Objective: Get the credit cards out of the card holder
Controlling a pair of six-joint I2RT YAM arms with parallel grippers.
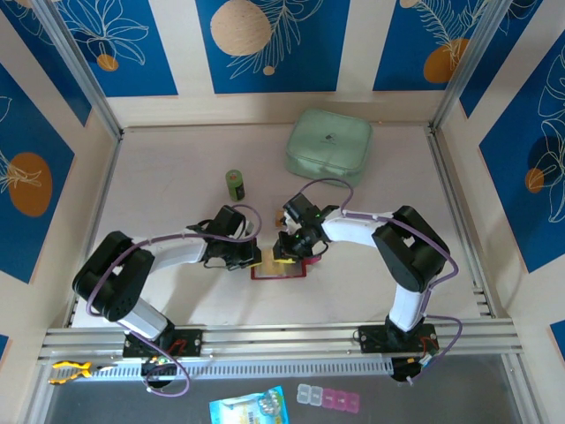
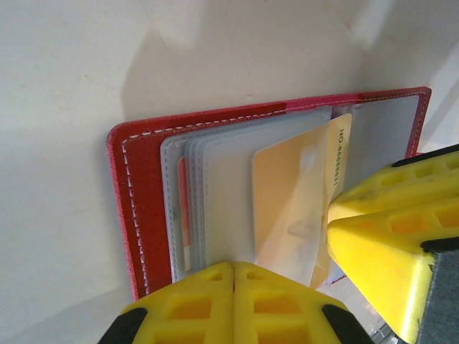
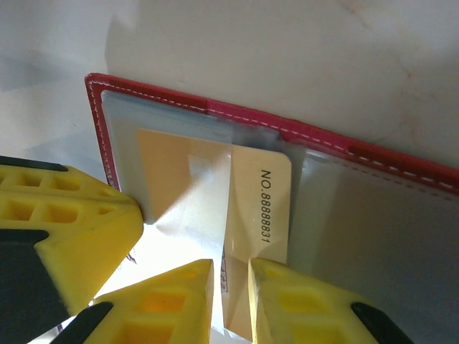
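1. Top external view. The card holder [image 1: 287,273], red and lying open, sits on the pale surface [image 1: 177,177] near the front, between the two arms. The left hand [image 1: 254,257] reaches its left edge and the right hand [image 1: 288,250] comes down on its middle, where a yellowish credit card [image 1: 281,261] shows. A mint-green case [image 1: 328,144] lies well apart at the back, and a small green cylinder [image 1: 235,184] stands upright left of it.

2. Left wrist view. The left hand [image 2: 233,266] has its yellow fingers pressed nearly together, and their tips are over the near edge of the clear pockets [image 2: 222,179]. The orange-tan credit card [image 2: 287,193] sticks partway out of a pocket, tilted. The right hand [image 2: 331,213] reaches its free edge from the right. Red stitched leather [image 2: 136,193] frames the pockets.

3. Right wrist view. The right hand [image 3: 231,266] is part open around the credit card [image 3: 262,208], whose numbered end runs between its two fingers. The rest of the card is under a clear pocket of the card holder [image 3: 251,115]. A finger [image 3: 72,222] of the left hand rests at the left, touching the pocket's edge.
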